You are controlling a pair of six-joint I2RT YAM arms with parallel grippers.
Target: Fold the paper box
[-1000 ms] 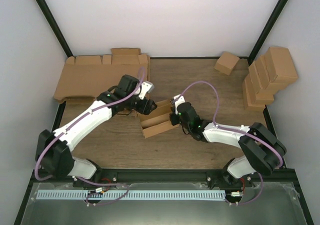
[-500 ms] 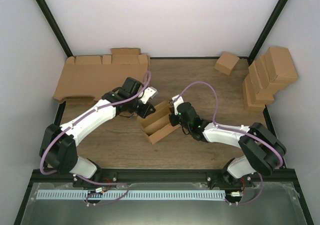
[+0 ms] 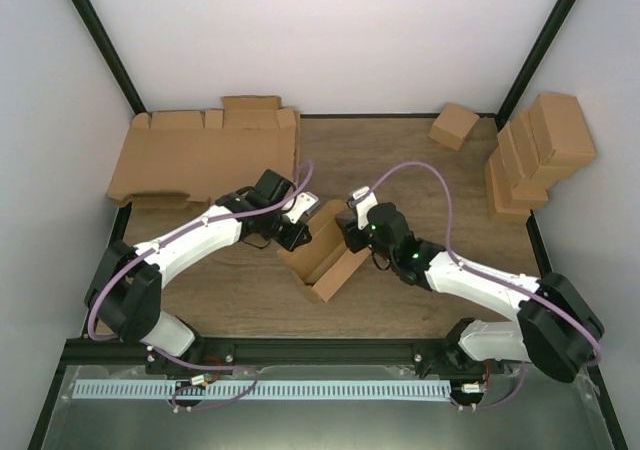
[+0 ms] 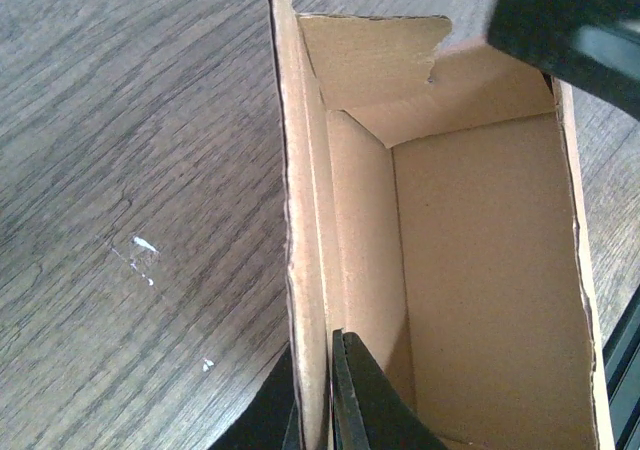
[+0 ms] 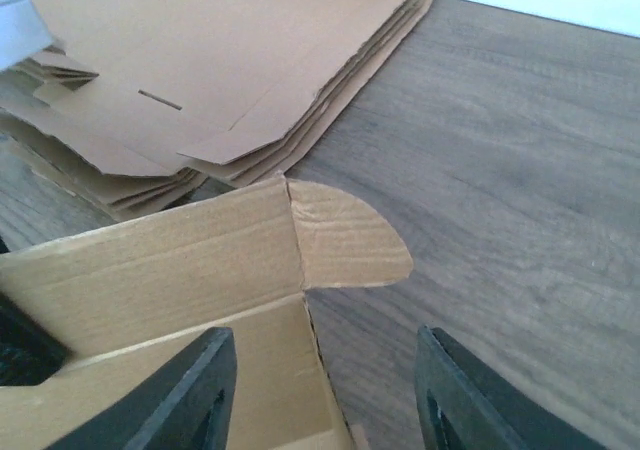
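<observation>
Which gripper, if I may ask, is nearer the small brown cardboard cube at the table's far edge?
Right. The right gripper is diagonally near-left of the cube; the left gripper is farther left, across the brown paper box.

No writing, label, brand, number or sign can be read in any view. The box (image 3: 325, 265) between the pincers shows only plain brown cardboard. So do the flat sheets (image 3: 200, 155) beyond the left pincer (image 3: 298, 236) and the cartons (image 3: 540, 155) beyond the right pincer (image 5: 322, 390).
</observation>
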